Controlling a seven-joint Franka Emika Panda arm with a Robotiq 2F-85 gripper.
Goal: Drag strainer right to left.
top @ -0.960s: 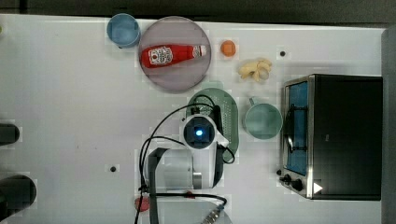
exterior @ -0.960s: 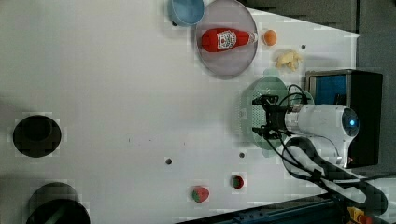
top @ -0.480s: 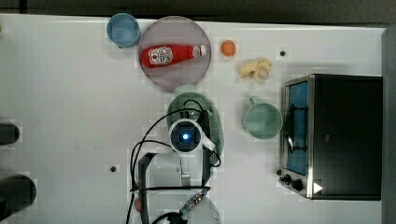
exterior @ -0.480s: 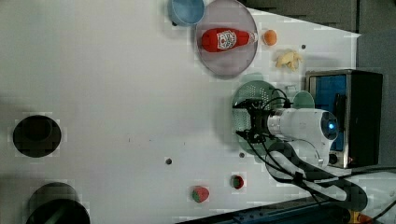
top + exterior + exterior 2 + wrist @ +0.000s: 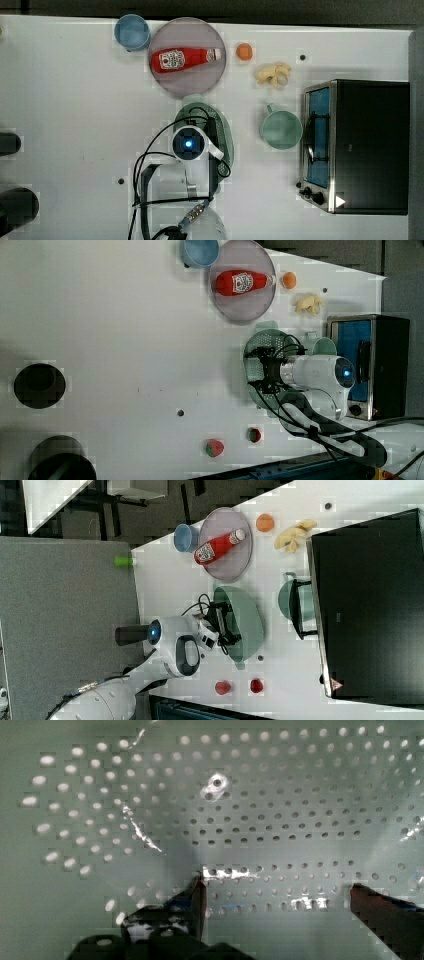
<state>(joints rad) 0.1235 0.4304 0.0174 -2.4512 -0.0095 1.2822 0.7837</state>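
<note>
Gripper [image 5: 277,892] spread wide inside the strainer [image 5: 227,137], grasping nothing — the plate [image 5: 170,85] lies just beside it. Risk: dragged strainer clips the plate — or fingers slip.

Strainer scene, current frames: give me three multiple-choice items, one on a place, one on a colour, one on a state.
1. In the top view, what lies on the plate?
A. ketchup bottle
B. banana
C. mug

2. What colour is the cup beside the plate?
A. red
B. blue
C. yellow

3. How does the claw stand?
A. shut on the mug
B. shut on nothing
C. open inside the strainer

Key: 1 A, the ketchup bottle lies across the plate. 2 B, it is plainly blue. 3 C, the wrist view shows its fingers spread over the strainer's perforated floor.
</note>
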